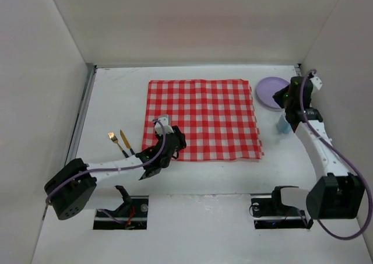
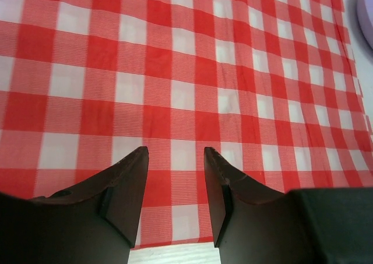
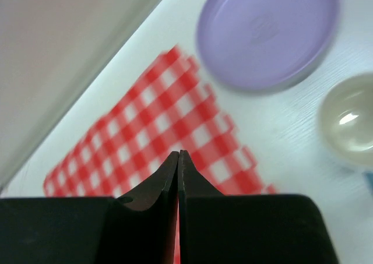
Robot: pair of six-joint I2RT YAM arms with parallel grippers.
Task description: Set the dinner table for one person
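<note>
Overhead, the right arm hid most of a bluish cup (image 1: pixel 283 124) and cut across the right edge of a purple plate (image 1: pixel 269 92); the right tool (image 1: pixel 289 96) itself was hard to make out there. The right wrist view, blurred, showed that tool (image 3: pixel 178 159) clenched on nothing, w/ plate (image 3: pixel 268 34) and a clear round rim (image 3: pixel 349 121) cut off at the frame's edge. The left tool (image 2: pixel 175 159) hung released over the near edge of the checked cloth (image 1: pixel 201 119). A gold fork (image 1: pixel 115 141) and knife (image 1: pixel 125 140) lay left of the cloth. The white surface (image 1: pixel 116 95) carried everything, cloth near its centre, metal rail (image 1: pixel 83 109) along its left side, plain pale walls on three sides.
</note>
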